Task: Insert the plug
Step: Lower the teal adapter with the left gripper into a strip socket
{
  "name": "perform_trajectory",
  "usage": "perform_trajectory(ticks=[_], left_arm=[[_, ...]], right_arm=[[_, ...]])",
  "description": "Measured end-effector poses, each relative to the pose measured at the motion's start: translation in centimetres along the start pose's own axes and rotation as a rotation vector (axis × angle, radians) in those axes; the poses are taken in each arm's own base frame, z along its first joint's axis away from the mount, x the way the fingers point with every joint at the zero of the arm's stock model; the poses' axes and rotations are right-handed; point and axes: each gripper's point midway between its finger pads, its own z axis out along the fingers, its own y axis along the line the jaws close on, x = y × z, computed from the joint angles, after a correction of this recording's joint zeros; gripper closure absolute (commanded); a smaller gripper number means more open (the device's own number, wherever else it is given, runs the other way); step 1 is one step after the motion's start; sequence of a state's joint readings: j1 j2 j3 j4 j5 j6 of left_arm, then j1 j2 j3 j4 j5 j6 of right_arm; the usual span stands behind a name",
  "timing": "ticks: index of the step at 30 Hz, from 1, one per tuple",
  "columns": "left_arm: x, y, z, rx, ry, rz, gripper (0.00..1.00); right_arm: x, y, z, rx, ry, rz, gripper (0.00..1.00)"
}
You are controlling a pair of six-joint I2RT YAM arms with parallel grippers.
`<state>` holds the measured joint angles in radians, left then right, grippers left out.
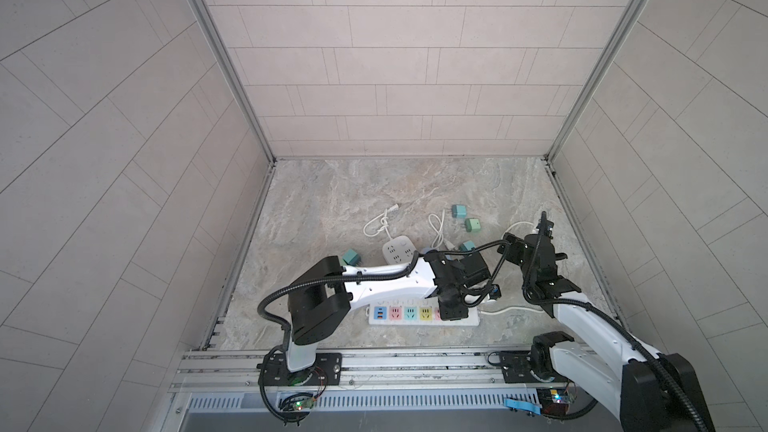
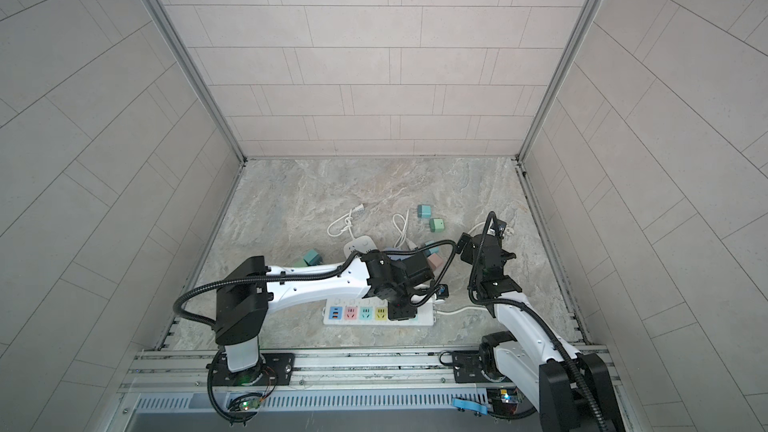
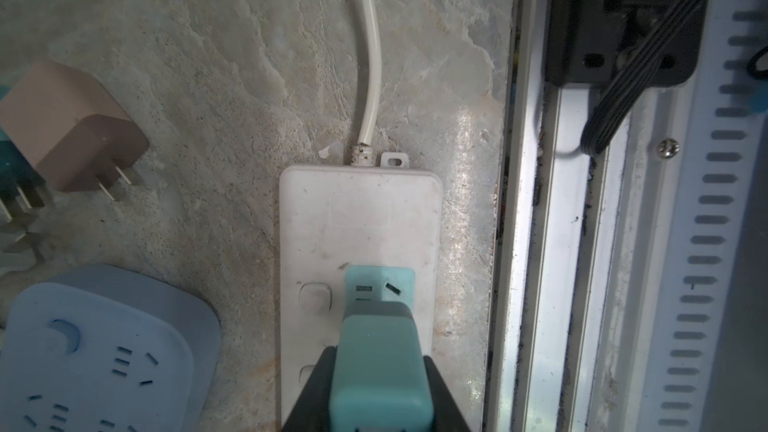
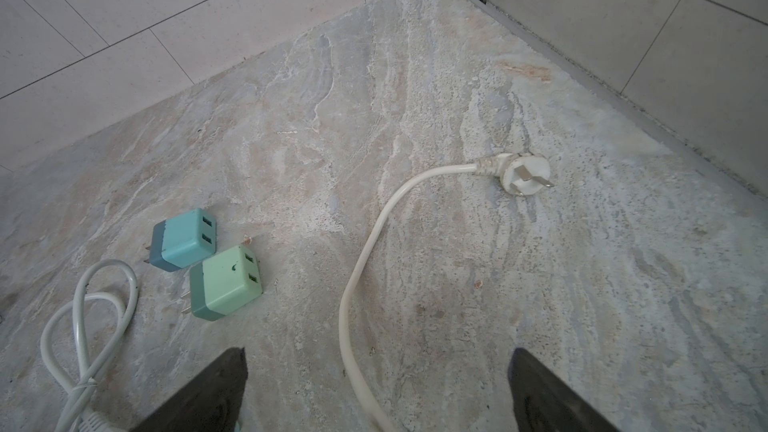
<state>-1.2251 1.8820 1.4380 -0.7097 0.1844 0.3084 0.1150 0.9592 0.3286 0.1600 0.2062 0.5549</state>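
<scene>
While the left hand is clamped tight on a teal cube-shaped plastic plug, its black fingers press the plug's sides and hold it right over the long white plastic power strip. The plug's darker front sits on the teal socket panel at the strip's cord end, and that panel's slots show just beyond it. The prongs are hidden, so I cannot tell whether they are in the slots. In both top views that hand covers the same end of the strip, past its blue, pink, teal and yellow sockets.

The strip lies on the marbled grey stone surface, just beside the metal rail. A beige cube plug and a pale blue rounded socket block lie near the strip, on its side away from the rail.

Well apart from the strip, the right hand stands wide open and empty above a loose white cable that ends in a round white three-pin plug. A blue-teal cube plug and a mint green cube plug lie side by side there.
</scene>
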Motion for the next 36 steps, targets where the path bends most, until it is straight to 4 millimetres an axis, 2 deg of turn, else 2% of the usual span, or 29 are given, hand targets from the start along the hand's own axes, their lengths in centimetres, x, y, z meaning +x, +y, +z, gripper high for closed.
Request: perform_trajectory(ticks=[7,13,20,25,36], left_arm=[[-0.2,0.5,0.7,-0.015,0.014,0.004,1.00],[-0.5,0.9,0.8,-0.018,0.008,0.000,1.00],[-0.6,0.5,1.1,0.014,0.007,-0.006,1.00],[-0.3,0.5,2.2,0.027,0.029,-0.014,1.00],[-0.2,0.6,2.5,0.018,0.026,-0.043,1.00]], right_arm=[[0.2,-0.1,0.1,0.003,0.007,-0.003,0.00],[-0.4,0.0,-0.2,-0.004,-0.016,0.007,0.00],[-0.4,0.0,-0.2,-0.003,-0.015,0.008,0.00],[-0.5,-0.1,-0.4,-0.002,-0.025,0.012,0.00],[-0.4,-0.2,-0.4,0.001,-0.023,0.011,0.00]])
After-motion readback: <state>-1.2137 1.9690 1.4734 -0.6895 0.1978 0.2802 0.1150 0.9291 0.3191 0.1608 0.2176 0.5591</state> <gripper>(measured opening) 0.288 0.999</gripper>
